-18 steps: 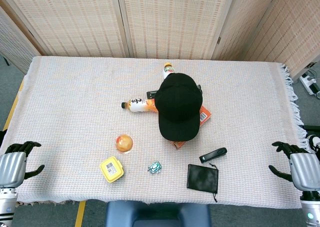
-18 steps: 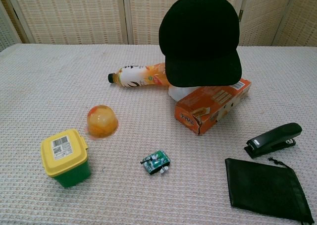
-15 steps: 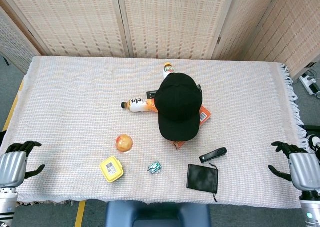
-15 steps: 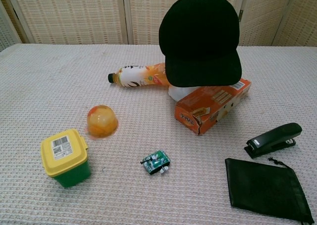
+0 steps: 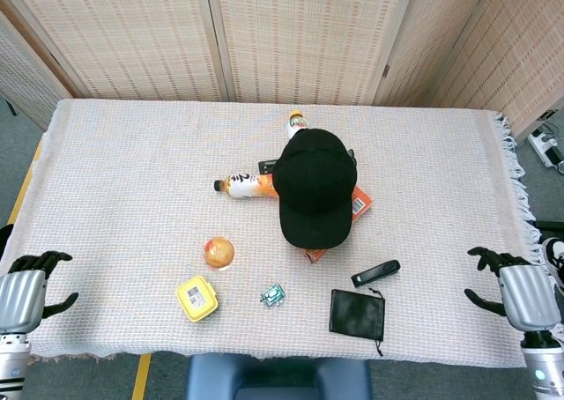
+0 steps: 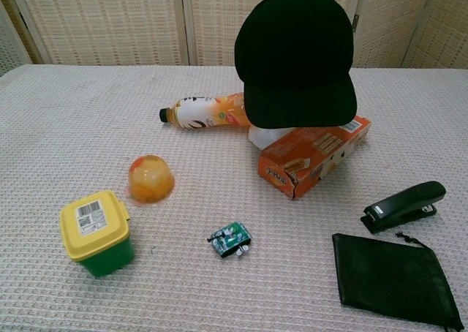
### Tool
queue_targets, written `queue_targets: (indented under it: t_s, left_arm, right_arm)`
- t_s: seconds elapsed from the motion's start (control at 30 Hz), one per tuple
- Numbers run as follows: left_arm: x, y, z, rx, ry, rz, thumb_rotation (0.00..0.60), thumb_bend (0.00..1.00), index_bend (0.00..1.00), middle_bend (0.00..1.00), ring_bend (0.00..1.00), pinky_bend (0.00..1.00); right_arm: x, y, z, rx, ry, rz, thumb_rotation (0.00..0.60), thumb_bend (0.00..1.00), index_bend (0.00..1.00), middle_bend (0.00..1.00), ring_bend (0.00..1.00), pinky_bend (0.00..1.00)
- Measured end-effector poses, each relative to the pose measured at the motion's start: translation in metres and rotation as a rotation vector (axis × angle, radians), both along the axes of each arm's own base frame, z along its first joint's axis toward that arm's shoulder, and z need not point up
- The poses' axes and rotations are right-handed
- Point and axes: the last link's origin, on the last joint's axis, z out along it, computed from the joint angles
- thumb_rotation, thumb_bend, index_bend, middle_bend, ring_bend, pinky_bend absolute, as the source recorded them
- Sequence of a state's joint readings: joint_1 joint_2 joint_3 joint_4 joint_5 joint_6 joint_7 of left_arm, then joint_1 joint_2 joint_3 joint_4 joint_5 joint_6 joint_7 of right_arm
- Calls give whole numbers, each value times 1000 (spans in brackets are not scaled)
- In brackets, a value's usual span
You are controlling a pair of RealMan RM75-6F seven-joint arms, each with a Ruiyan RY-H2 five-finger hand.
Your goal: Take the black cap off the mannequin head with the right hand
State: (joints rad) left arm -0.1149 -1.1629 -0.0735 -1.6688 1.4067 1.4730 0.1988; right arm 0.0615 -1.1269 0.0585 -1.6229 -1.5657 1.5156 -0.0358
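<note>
A: Where did you have your right hand (image 5: 520, 292) at that moment?

B: It was over the right edge of the tabletop (image 5: 132, 153), near the front corner, fingers spread and holding nothing. You had it well apart from the cap (image 5: 313, 187).

A: And the left hand (image 5: 25, 287)?

B: It was at the opposite front corner, over the left edge, fingers apart too and empty. Neither hand showed in the chest view.

A: Where was the cap?

B: It was on the mannequin head (image 6: 265, 135) near the middle of the tabletop, brim toward you. The cap covered nearly all of the head; only a bit of white showed under the brim in the chest view.

A: What lay around it?

B: An orange box (image 6: 313, 155) lay just beside the head, partly under the brim. A bottle (image 6: 205, 112) lay on its side to the left, its end hidden behind the cap. A second bottle (image 5: 296, 120) showed behind the cap. Nearer you were a stapler (image 6: 404, 206) and a black pouch (image 6: 395, 277) on the right, and a jelly cup (image 6: 151, 178), a yellow-lidded tub (image 6: 98, 232) and a small green item (image 6: 230, 240) on the left.
</note>
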Motion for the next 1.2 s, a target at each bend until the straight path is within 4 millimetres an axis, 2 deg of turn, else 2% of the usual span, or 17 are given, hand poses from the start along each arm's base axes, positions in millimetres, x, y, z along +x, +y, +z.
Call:
queue_targets:
  t_s: [0.2, 0.3, 0.5, 0.8, 1.0, 1.2]
  left_arm:
    - [4, 2, -1, -9, -3, -14, 600, 189, 389, 364, 367, 282]
    - [5, 2, 0, -8, -2, -18, 600, 189, 396, 364, 367, 282]
    - [4, 0, 1, -11, 4, -6, 600, 190, 407, 363, 368, 282]
    - [3, 0, 3, -13, 8, 1, 600, 189, 408, 363, 367, 282]
    - [1, 1, 2, -17, 8, 7, 600, 189, 408, 363, 367, 282]
    - [0, 2, 2, -17, 6, 9, 600, 189, 408, 363, 367, 282]
  right_arm:
    - [12, -17, -14, 21, -25, 71, 600, 20, 398, 765, 755, 891]
    - [21, -29, -26, 25, -49, 128, 600, 9, 432, 862, 866, 990]
    - [39, -57, -60, 32, -81, 231, 600, 0, 442, 952, 968, 1000]
    - [68, -92, -116, 35, -85, 371, 600, 0, 443, 964, 984, 1000]
    - [82, -108, -141, 19, -83, 444, 600, 6, 442, 967, 987, 1000]
    - [96, -121, -157, 7, -106, 501, 600, 32, 434, 966, 987, 1000]
